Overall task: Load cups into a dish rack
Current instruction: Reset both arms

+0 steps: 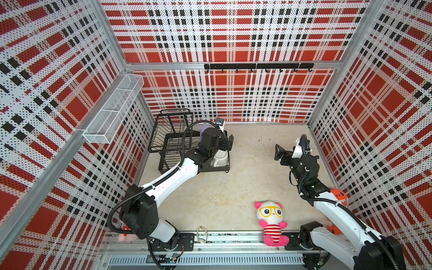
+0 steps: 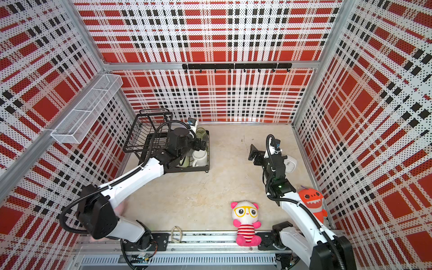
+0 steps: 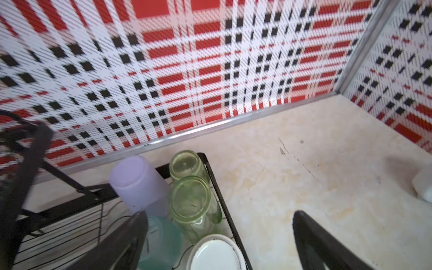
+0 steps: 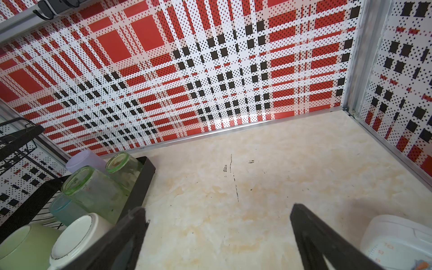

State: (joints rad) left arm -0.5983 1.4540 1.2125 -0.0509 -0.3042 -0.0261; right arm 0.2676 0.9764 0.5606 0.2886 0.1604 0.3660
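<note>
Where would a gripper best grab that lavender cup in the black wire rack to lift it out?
Probably from straight above, pinching the side wall near the upturned base of the lavender plastic cup. It stands mouth-down in the black wire rack, with a translucent green tumbler crowding one side, so a sideways approach looks blocked.

The dish rack is matt black metal, the lavender cup perhaps frosted plastic, the green tumbler glossy.

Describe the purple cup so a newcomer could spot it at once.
Find the black dish rack at the far left. On its lower tray, at the far end beside two green glasses, stands the purple cup, upside down. It alone is pale purple and cloudy; its neighbours are clear green.
</note>
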